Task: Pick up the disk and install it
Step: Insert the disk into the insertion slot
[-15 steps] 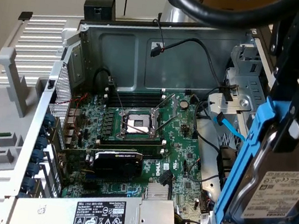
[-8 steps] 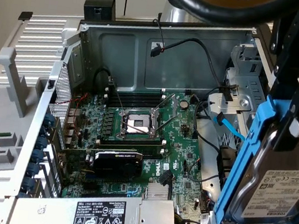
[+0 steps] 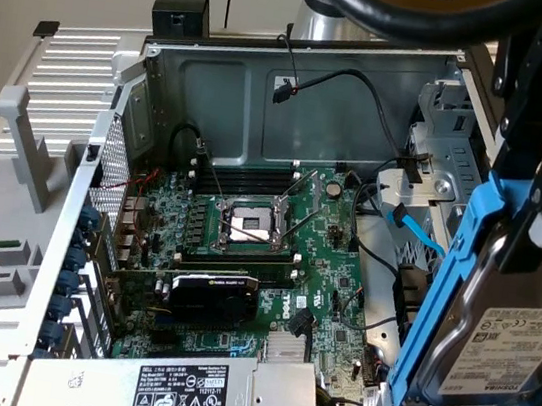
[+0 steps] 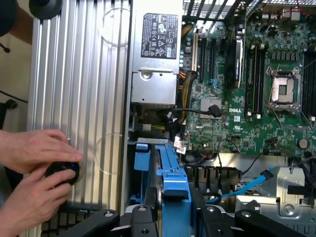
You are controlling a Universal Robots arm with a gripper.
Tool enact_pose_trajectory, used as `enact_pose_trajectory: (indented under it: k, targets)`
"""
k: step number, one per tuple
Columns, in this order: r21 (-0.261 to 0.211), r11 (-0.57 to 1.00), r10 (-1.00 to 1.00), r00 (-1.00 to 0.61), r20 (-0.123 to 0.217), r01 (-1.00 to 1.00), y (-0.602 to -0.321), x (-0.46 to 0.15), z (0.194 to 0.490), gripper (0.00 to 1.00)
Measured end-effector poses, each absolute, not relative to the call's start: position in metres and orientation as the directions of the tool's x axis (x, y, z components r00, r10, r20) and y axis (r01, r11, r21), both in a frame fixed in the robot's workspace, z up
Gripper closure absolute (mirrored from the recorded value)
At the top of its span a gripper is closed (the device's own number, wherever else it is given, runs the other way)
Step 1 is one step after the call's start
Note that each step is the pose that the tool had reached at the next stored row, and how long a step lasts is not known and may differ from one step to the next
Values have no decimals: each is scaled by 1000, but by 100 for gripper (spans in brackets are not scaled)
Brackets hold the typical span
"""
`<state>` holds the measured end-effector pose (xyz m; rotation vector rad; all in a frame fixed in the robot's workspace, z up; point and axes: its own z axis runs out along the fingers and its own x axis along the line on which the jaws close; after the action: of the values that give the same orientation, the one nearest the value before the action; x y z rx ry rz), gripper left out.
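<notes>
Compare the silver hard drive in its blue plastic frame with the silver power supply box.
The blue-framed hard drive has a white label; the power supply box a black one. The hard drive stands tilted in the gripper; the power supply box lies flat. Both are silver.

Black gripper [image 4: 174, 210] built of jointed matt link bars [image 4: 89, 224], round pivot screws [image 4: 140, 210] at each joint, thick black cable [image 3: 397, 24] looping overhead, silver-grey arm column [image 3: 318, 23] behind

One disk [image 3: 503, 359], two hands [image 4: 35, 148] [image 4: 28, 203], one motherboard [image 3: 334, 273]
</notes>
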<state>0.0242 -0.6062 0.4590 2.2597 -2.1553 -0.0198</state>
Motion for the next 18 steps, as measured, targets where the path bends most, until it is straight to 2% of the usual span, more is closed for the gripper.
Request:
enact_pose_trajectory:
  k: [18]
  targets:
    - [13,-49,-999,49,6,-999,-606,24,461,64]
